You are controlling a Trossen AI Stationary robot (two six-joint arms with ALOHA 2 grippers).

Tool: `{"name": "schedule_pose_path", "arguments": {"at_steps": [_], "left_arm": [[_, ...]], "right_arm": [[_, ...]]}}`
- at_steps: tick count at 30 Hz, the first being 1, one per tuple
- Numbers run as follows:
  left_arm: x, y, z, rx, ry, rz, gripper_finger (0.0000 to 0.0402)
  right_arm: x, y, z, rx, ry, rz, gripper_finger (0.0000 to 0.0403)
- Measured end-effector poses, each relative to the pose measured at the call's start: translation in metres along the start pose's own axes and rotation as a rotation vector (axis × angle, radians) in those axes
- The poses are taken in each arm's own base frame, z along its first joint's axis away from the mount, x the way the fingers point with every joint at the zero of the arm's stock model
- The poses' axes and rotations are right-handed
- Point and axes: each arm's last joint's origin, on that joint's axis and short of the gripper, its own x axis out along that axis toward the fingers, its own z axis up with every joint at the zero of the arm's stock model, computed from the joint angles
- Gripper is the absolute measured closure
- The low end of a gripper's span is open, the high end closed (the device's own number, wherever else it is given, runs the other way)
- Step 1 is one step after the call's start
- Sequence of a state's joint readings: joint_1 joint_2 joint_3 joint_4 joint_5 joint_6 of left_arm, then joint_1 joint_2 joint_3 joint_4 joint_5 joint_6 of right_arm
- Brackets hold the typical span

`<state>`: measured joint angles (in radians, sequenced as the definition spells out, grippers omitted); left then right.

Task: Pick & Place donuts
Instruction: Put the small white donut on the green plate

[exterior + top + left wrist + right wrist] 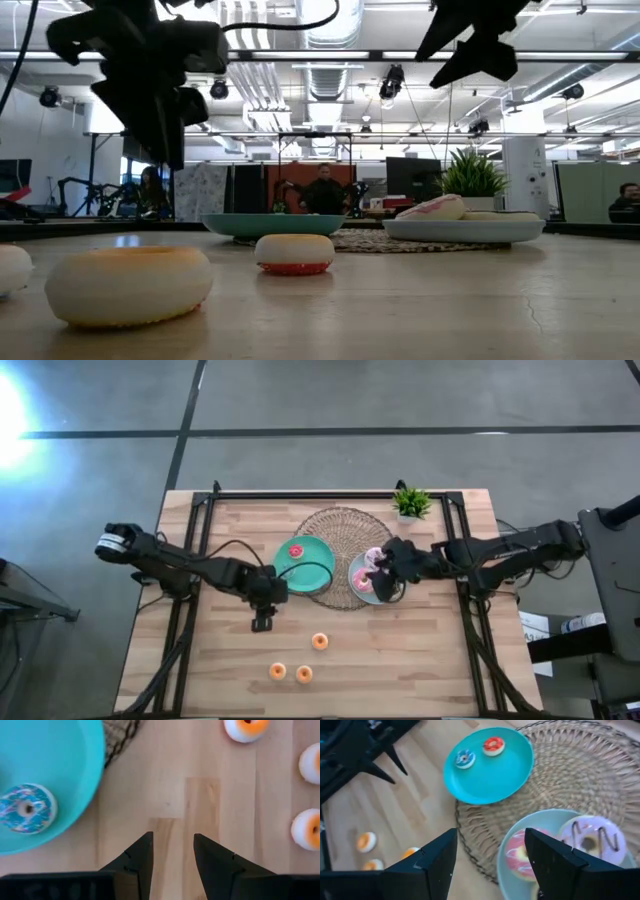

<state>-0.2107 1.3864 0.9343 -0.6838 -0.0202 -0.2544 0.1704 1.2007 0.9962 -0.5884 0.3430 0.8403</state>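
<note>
— Three orange donuts lie on the tabletop from above, we see.
— Left wrist: our left claw spread, empty. Right wrist: right claw spread over the pink donut.

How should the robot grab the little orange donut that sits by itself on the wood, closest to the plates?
Best guess: come straight down from above. That orange donut lies flat on the table, so one finger could go into the hole and one outside, pinching the ring wall, or both could squeeze across the whole ring. The left hand is open, empty and closest. Nothing crowds the donut.
</note>
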Motion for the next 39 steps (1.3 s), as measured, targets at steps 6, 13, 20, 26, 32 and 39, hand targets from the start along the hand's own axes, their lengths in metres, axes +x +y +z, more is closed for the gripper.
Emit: {"name": "schedule_pose_path", "arguments": {"at_steps": [6, 13, 20, 26, 32, 39], "left_arm": [[0.0, -0.023, -0.007, -0.065, -0.011, -0.019, 0.0287], [-0.003, -0.065, -0.02, -0.141, -0.049, -0.061, 0.0287], [0.008, -0.106, -0.027, -0.222, -0.116, -0.141, 0.0287], [0.031, -0.14, -0.035, -0.153, -0.048, -0.144, 0.0297], [0.043, -0.166, -0.029, -0.05, -0.027, -0.129, 0.0314], [0.056, -0.186, -0.028, 0.026, -0.003, -0.024, 0.0314]], "right_arm": [[-0.007, 0.013, -0.015, -0.043, 0.032, 0.049, 0.0179], [-0.013, 0.023, -0.034, -0.116, 0.075, 0.097, 0.0179], [-0.011, 0.022, -0.052, -0.17, 0.115, 0.101, 0.0179], [-0.01, 0.02, -0.057, -0.127, 0.13, 0.094, 0.0179], [-0.01, 0.02, -0.057, -0.118, 0.13, 0.093, 0.0179], [-0.01, 0.02, -0.057, -0.121, 0.131, 0.092, 0.0179]]}}
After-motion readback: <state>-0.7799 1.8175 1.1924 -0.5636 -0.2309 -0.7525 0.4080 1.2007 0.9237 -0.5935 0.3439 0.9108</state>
